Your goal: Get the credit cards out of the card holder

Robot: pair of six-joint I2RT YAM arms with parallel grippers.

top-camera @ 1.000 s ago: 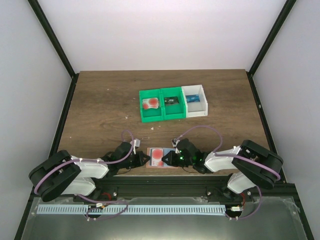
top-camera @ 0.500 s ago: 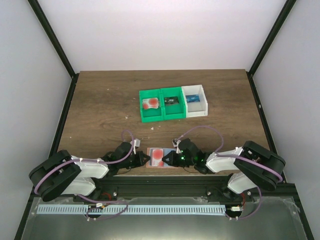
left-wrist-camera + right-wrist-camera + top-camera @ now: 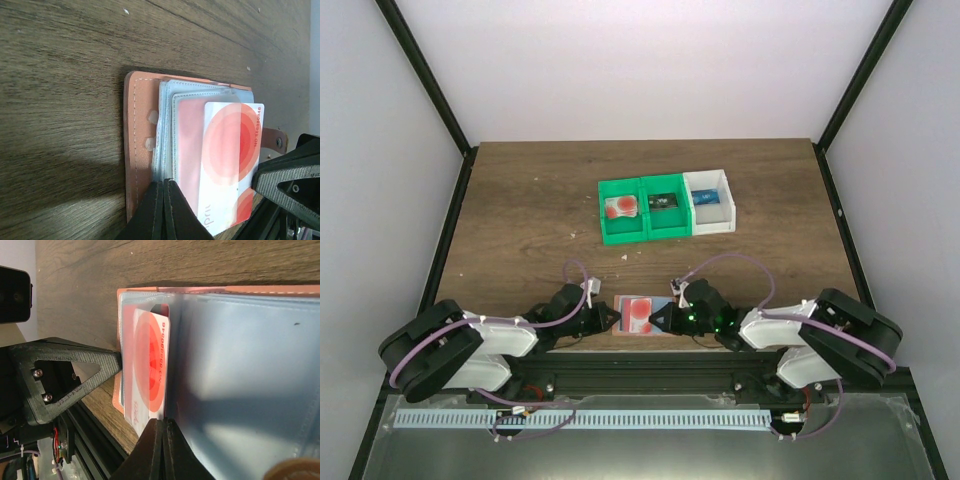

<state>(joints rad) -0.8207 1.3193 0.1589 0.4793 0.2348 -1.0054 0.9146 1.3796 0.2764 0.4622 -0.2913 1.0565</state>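
Observation:
The card holder (image 3: 623, 331) lies open near the table's front edge, salmon-pink with blue-grey pocket panels (image 3: 137, 150). A whitish credit card (image 3: 230, 150) with a red-orange blot sticks partly out of a pocket toward the right arm. My left gripper (image 3: 164, 184) is shut, its tip resting on the pocket edges at the holder's left side (image 3: 612, 318). My right gripper (image 3: 162, 422) is shut on the near corner of the credit card (image 3: 152, 365), beside a raised blue-grey panel (image 3: 250, 365). Seen from above, my right gripper (image 3: 661, 318) sits over the holder, at the card's right edge.
A green two-compartment bin (image 3: 603, 215) at mid-table holds another red-blotted card (image 3: 620, 208) and a dark card (image 3: 665, 203). A white bin (image 3: 728, 205) joined on its right holds a blue card (image 3: 706, 198). The black frame rail runs just in front of the holder.
The right arm has drawn back a little to the right, its gripper still over the holder, at the card's right edge. The left arm and the holder have stayed put.

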